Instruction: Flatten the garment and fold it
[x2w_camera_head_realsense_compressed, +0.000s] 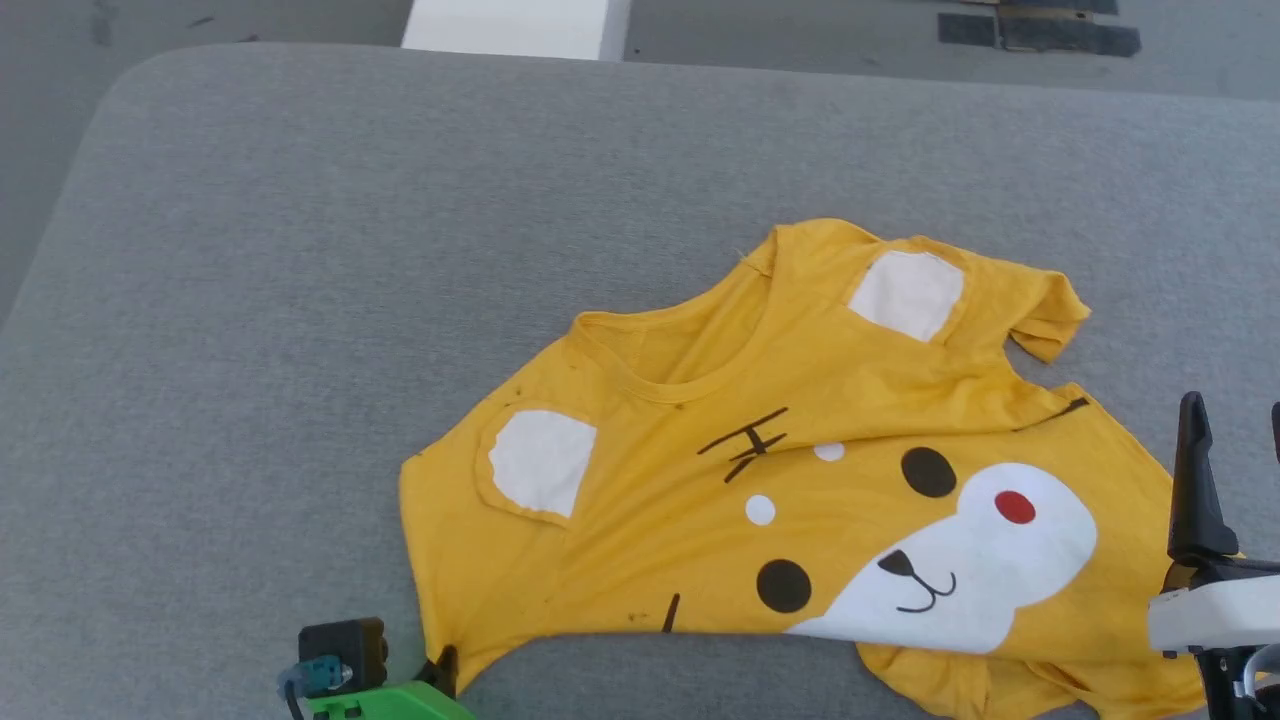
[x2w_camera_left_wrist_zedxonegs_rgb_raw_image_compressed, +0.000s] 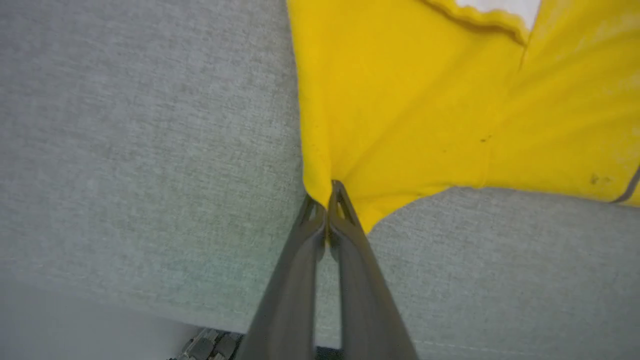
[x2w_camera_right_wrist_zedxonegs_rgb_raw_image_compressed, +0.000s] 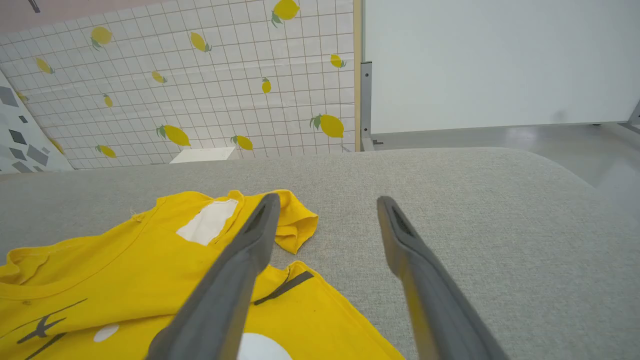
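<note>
The garment (x2w_camera_head_realsense_compressed: 790, 470), a yellow T-shirt with a cartoon animal face, lies rumpled on the grey padded surface (x2w_camera_head_realsense_compressed: 350, 250), face print up, collar toward the far left. My left gripper (x2w_camera_head_realsense_compressed: 442, 668) is shut on the shirt's near-left corner; the left wrist view shows its fingertips (x2w_camera_left_wrist_zedxonegs_rgb_raw_image_compressed: 327, 200) pinching the yellow cloth (x2w_camera_left_wrist_zedxonegs_rgb_raw_image_compressed: 425, 115) at that corner. My right gripper (x2w_camera_right_wrist_zedxonegs_rgb_raw_image_compressed: 325, 200) stands open above the shirt's right side, near the far sleeve (x2w_camera_right_wrist_zedxonegs_rgb_raw_image_compressed: 295, 220), holding nothing. One of its dark fingers (x2w_camera_head_realsense_compressed: 1195, 480) rises at the right edge of the head view.
The grey surface (x2w_camera_right_wrist_zedxonegs_rgb_raw_image_compressed: 475, 200) stretches wide to the left and far side of the shirt. Beyond its far edge lie the floor, a white box (x2w_camera_head_realsense_compressed: 510, 25) and a lemon-patterned tiled wall (x2w_camera_right_wrist_zedxonegs_rgb_raw_image_compressed: 200, 85).
</note>
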